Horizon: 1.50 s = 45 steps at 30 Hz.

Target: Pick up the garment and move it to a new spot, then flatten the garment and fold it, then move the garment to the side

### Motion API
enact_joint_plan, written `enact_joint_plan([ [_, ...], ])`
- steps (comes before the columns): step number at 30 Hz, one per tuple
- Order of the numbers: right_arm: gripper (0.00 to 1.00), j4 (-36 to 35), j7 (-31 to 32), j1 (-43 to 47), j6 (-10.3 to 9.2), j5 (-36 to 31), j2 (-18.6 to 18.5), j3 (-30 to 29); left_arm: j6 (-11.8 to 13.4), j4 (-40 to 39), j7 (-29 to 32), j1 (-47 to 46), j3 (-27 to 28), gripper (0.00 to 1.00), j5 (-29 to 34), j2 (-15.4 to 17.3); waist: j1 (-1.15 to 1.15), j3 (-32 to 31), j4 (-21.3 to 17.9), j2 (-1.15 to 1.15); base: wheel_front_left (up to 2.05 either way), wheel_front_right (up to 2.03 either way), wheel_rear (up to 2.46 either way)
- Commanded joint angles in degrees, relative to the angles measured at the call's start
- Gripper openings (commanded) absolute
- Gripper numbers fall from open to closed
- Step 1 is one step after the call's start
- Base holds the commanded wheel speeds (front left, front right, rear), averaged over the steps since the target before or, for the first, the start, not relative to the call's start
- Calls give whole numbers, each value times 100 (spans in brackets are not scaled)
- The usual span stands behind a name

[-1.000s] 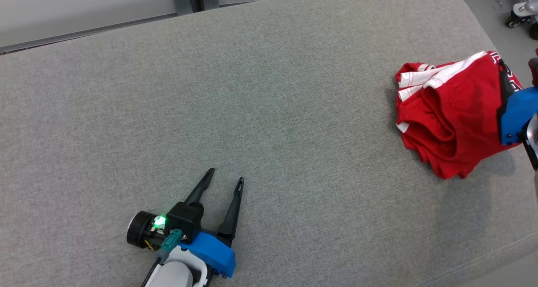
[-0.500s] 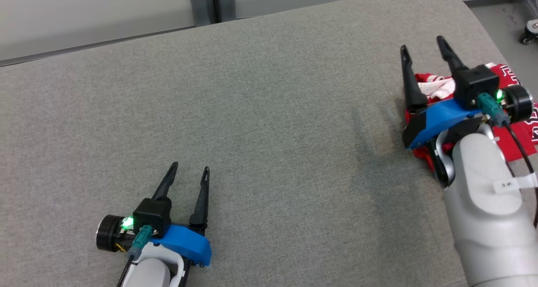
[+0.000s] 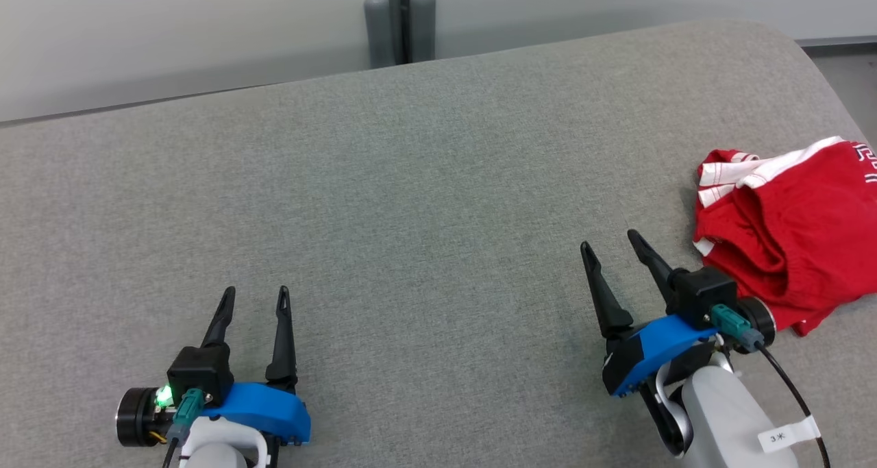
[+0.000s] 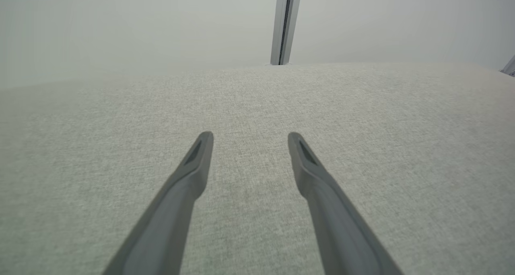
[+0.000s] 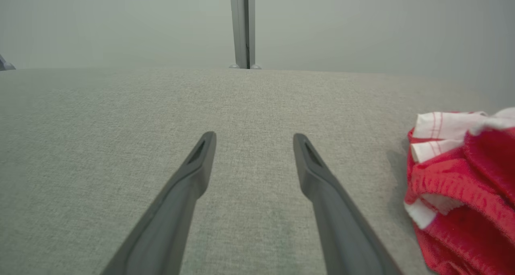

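Garment (image 3: 788,228), red with white trim, is recorded in the head view bunched on the grey fabric surface (image 3: 411,180), just right of the right gripper (image 3: 609,241), whose fingers are clear of it. That gripper's jaws are spread wide and nothing is held. The left gripper (image 3: 255,291) is noted well left of the right gripper, likewise spread and empty.

Left wrist view: the left gripper (image 4: 249,135) is seen parted over the surface.

Right wrist view: the garment (image 5: 454,186) is seen right of the right gripper (image 5: 254,135), apart from its parted fingers.
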Motion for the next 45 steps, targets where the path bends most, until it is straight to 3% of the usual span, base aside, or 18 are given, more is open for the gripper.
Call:
enact_joint_plan([
  [1,100,-44,-15,133,-2,40,1,36,35,-33,-15,33,40,100,-25,-2,0,-30,37,0,0,0,0],
  [21,100,-330,-15,1180,-2,446,0,-46,334,-155,-14,823,162,100,-234,-21,0,-946,744,0,0,0,0],
  [36,100,-248,-15,1485,-1,458,-1,131,139,-138,-14,1177,198,100,-639,-22,0,-1302,802,0,0,0,0],
  [37,0,-252,-1,1430,0,490,4,126,138,-128,1,1146,204,0,-651,-19,0,-1304,804,0,0,0,0],
  [41,0,-104,53,1488,0,558,4,108,135,53,57,1180,227,0,-715,-24,0,-1306,806,0,0,0,0],
  [45,0,-194,188,1482,0,1022,5,4,99,27,208,1095,312,0,-1158,-24,0,-1305,813,0,0,0,0],
])
